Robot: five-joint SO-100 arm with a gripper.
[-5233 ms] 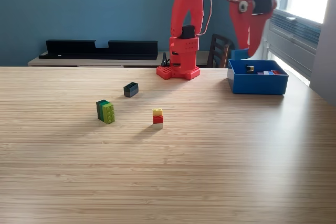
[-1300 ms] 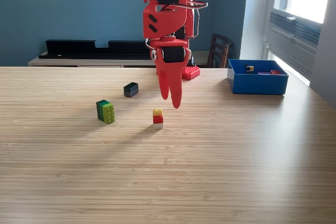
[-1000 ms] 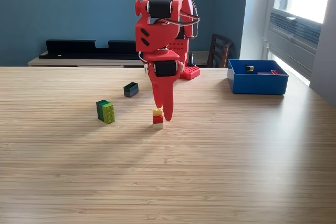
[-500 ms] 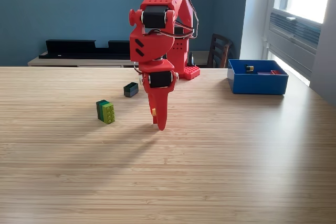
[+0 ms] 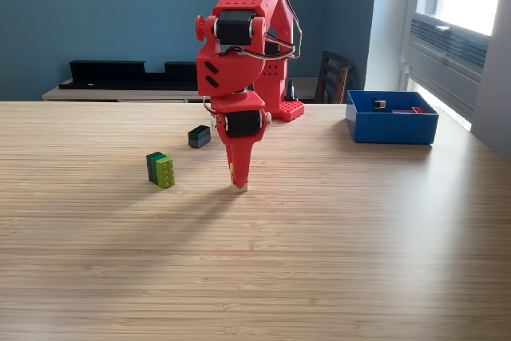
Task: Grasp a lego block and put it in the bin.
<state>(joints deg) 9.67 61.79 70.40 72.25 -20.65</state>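
One red arm's jaws (image 5: 239,181) down around a mostly hidden lego block (image 5: 240,188), grip unclear; no readable writing.

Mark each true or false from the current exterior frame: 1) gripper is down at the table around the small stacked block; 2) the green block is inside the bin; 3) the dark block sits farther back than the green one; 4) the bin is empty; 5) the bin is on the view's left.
1) True. The gripper is down at the table, its fingers hiding most of the stacked block; whether they are fully shut cannot be told.
2) False. The green block stands on the table, at the gripper's left in the exterior view.
3) True. The dark block is farther back.
4) False. The bin holds a few small pieces.
5) False. It is on the view's right.
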